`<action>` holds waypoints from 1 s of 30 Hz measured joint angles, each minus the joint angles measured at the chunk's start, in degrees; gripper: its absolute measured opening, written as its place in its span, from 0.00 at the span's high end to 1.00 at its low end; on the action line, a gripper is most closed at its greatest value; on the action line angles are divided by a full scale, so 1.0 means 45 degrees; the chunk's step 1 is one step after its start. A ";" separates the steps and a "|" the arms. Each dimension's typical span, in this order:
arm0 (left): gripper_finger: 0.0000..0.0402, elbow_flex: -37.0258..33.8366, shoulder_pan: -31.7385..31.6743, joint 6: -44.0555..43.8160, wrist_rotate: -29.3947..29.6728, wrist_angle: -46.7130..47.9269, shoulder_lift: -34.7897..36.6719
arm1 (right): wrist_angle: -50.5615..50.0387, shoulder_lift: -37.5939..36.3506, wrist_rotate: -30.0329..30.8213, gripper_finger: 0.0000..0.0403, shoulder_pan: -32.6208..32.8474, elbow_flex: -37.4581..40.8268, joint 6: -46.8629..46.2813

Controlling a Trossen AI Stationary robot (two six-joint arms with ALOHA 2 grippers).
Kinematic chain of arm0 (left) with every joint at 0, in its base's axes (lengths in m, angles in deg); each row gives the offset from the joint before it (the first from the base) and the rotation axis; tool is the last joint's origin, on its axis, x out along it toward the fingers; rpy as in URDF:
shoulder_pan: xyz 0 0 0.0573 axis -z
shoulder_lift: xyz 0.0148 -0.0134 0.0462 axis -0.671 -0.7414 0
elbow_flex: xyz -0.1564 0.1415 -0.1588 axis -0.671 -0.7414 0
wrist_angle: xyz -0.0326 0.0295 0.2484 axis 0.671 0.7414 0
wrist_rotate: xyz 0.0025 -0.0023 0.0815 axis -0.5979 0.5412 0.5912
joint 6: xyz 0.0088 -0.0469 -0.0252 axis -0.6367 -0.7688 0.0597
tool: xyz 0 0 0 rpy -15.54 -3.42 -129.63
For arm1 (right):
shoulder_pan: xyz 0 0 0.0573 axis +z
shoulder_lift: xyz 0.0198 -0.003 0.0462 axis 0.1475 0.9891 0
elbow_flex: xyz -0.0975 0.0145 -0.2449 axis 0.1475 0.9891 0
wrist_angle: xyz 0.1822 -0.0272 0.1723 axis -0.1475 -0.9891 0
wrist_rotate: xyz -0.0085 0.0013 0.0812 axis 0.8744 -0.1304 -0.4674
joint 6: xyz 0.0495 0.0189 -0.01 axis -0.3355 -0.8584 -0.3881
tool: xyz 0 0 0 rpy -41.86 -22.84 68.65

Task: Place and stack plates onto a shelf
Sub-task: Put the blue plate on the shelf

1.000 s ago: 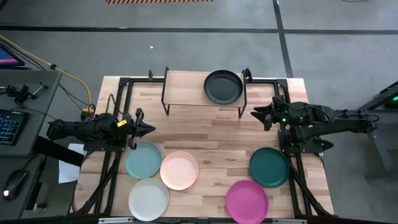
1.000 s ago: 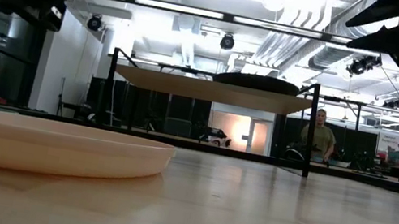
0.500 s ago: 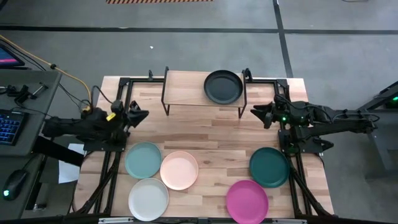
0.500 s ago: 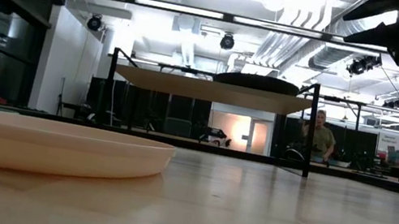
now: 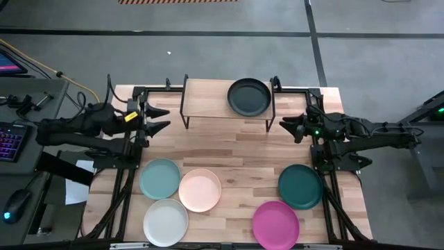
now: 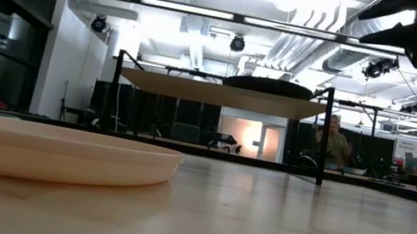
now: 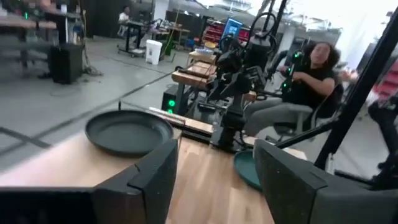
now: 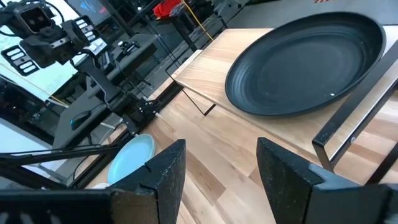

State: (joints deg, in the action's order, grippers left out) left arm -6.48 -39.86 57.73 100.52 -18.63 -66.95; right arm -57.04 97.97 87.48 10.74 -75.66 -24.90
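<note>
**One plate on the shelf, five on the table, both grippers empty**

At the far left, off the table, a desk (image 5: 28, 97) carries a keyboard (image 5: 10, 142), with a mouse (image 5: 17, 205) below it. The left gripper (image 5: 161, 118) hangs over the table's left edge, level with the shelf's front; its fingers (image 5: 158, 111) are spread apart and hold nothing, touching no plate.

Below it lie the light teal plate (image 5: 159, 178) and the white plate (image 5: 166, 221), with the peach plate (image 5: 200, 189) just beside both. In the low view this peach plate fills the near left and blocks the plates behind it.

The shelf (image 5: 208, 101) stands at the table's back edge, its left half bare. The black plate (image 5: 249, 96) sits on its right half.

Farther right, the magenta plate (image 5: 275, 223) lies near the front edge and the dark teal plate (image 5: 300, 186) just above it.

The right gripper (image 5: 286, 128) hovers just off the shelf's right front corner, fingers parted and empty. A seated person (image 6: 331, 142) shows in the room behind.
</note>
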 joint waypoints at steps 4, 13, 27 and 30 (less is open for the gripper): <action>0.49 0.0293 0.0000 0.0243 0.0042 -0.0191 -0.0220 | 0.0248 0.0000 -0.0004 0.56 0.0000 0.0000 0.0128; 0.50 0.0293 -0.0005 -0.1011 0.0696 -0.0142 -0.0196 | 0.0661 -0.0005 -0.0320 0.56 0.0000 0.0000 0.0930; 0.50 0.0293 -0.0005 -0.1275 0.1315 -0.0124 -0.0196 | 0.2611 -0.0005 -0.2299 0.56 0.0000 0.0000 0.2895; 0.50 0.0293 0.0000 -0.2550 0.1064 0.0184 -0.0219 | 0.2785 -0.0006 -0.2874 0.56 0.0000 0.0000 0.2857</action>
State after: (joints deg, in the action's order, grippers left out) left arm -5.16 -39.86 46.26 105.31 -17.80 -67.94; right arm -44.51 97.94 74.55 10.74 -75.66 -12.05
